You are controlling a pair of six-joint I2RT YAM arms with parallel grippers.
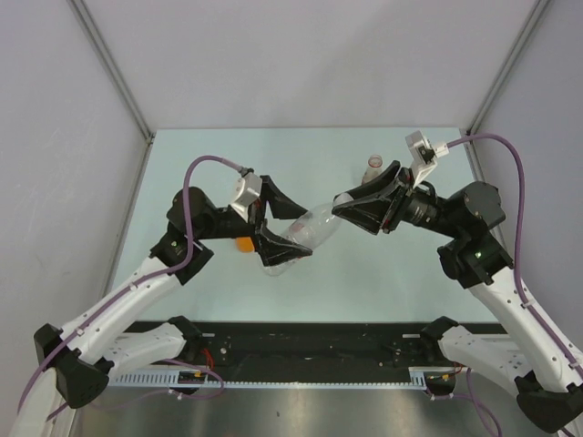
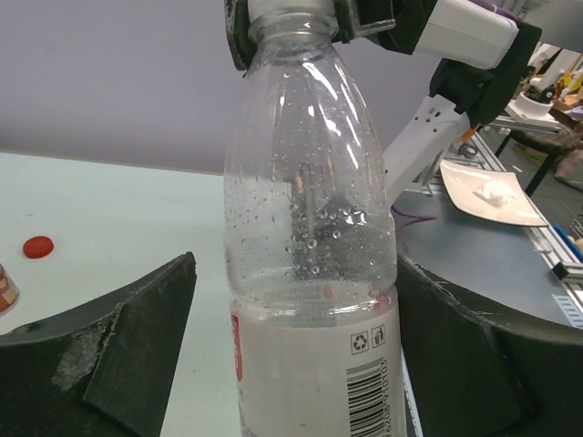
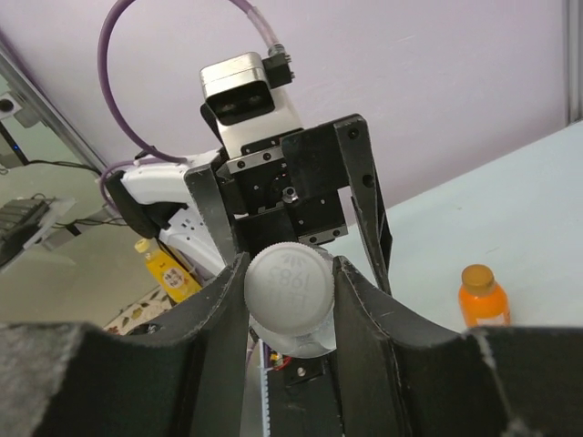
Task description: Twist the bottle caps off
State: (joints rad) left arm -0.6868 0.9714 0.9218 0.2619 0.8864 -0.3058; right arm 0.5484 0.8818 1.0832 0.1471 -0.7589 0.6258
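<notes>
A clear bottle [image 1: 314, 226] with a white label is held tilted above the table between both grippers; it fills the left wrist view [image 2: 310, 182]. My left gripper [image 1: 290, 235] is shut on its lower body, fingers [image 2: 460, 346] on either side. My right gripper [image 1: 339, 207] is shut on its white cap [image 3: 290, 280], which is marked 1983. The orange-filled bottle [image 1: 243, 244] stands behind my left gripper, its orange cap [image 3: 480, 275] on. A loose red cap [image 2: 37, 246] lies on the table. The bottle with a reddish label band [image 1: 373, 166] stands at the back.
The pale green table [image 1: 182, 291] is bounded by grey walls at the left, back and right. A black rail [image 1: 310, 341] runs along the near edge between the arm bases.
</notes>
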